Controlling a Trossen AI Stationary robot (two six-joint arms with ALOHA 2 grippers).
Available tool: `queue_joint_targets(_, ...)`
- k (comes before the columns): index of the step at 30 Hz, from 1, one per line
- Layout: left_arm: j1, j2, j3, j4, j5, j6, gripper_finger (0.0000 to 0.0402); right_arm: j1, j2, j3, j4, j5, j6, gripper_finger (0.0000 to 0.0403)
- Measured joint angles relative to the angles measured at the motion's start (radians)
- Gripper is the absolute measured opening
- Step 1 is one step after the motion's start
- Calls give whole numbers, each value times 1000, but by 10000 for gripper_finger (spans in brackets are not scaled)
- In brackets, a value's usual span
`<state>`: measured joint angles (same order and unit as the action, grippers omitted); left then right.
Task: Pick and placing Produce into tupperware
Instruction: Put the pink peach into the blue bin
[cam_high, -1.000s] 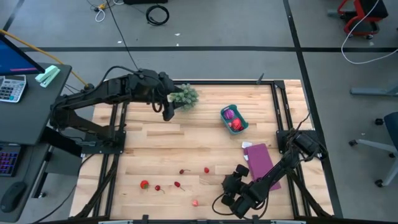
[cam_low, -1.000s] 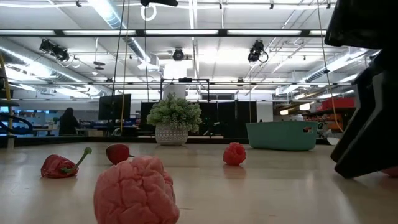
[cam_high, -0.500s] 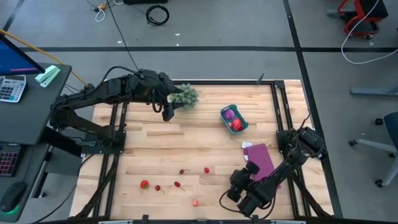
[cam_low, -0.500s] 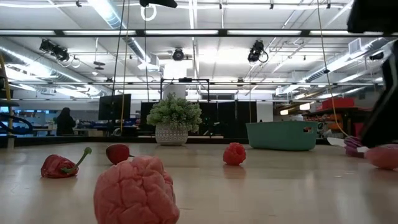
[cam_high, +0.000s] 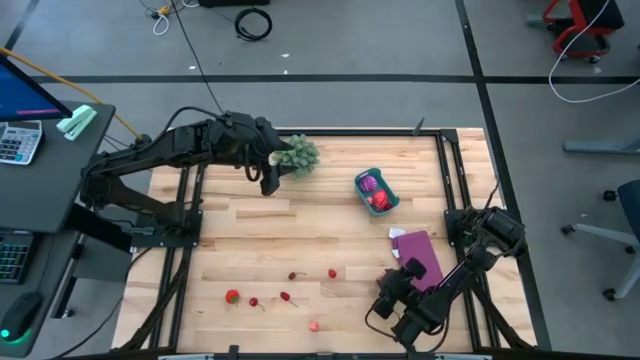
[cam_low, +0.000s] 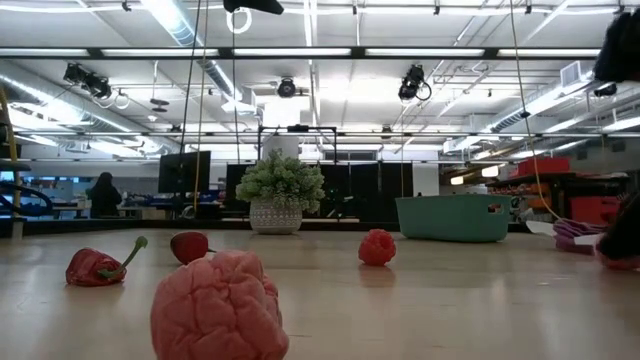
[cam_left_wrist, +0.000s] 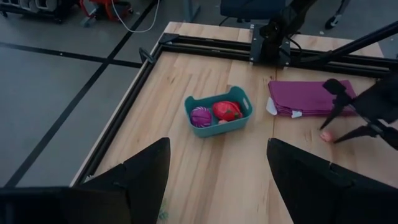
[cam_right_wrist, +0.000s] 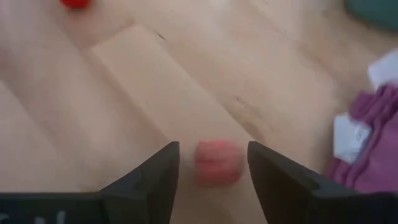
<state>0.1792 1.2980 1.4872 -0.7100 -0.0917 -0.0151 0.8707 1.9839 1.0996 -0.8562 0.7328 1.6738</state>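
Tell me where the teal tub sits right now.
In the high view the teal tub sits on the table's far right part, between the spiky green plant and the purple cloth.

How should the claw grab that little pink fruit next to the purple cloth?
Probably from above, pinching the little pink fruit across its rounded sides. It sits loose on the wooden table, already between the open right claw fingers, with the purple cloth close on one side.

one teal tub (cam_high: 377, 191) holding two fruits, seven small pieces (cam_high: 232, 296) loose on the table.
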Motion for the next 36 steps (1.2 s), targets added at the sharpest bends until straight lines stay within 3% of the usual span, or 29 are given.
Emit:
queue_joint_targets(6, 0, 0, 0, -5, 0, 0, 272, 13, -7, -108, 159, 31, 59, 199)
queue_joint_targets(11, 0, 0, 0, -5, 0, 1, 272, 13, -6, -127, 190, 33, 61, 189)
queue_joint_targets(26, 0, 0, 0, -5, 0, 0, 272, 6, -37, -119, 188, 79, 49, 95)
queue_joint_targets(32, 0, 0, 0, -5, 0, 0, 272, -20, -133, -117, 145, 160, -41, 76)
queue_joint_targets(36, 0, 0, 0, -5, 0, 1, 272, -82, -226, -117, 48, 319, -104, 78)
